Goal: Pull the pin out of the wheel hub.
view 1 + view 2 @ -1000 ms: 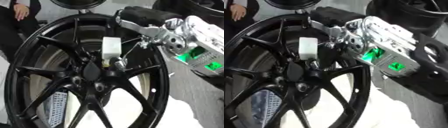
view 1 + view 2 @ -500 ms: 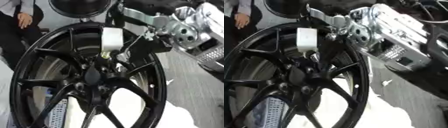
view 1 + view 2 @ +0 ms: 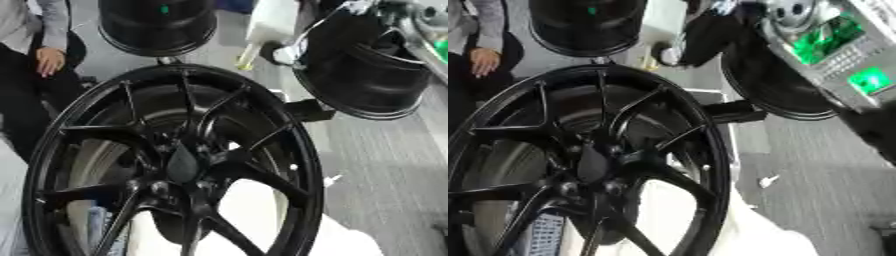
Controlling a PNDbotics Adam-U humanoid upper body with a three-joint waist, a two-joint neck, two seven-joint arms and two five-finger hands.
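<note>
In the left eye view, the wheel fills the lower left of the frame, and its hub sits just left of centre with nothing standing in it. The pin, a white block with a thin shaft pointing down and left, is now at the top centre, well apart from the hub. A second ago it was seated at the hub, so it has come out and been lifted clear. I judge your pull as done. Your right hand shows in the upper right, its fingertips at the pin, next to a spare rim.

In the right eye view, your right hand is in the upper right, its silver casing and green lights running down the right edge. It is grasping the pin at the top centre. Your left hand shows nowhere. What remains is to keep the pin clear of the spokes and set it down.
</note>
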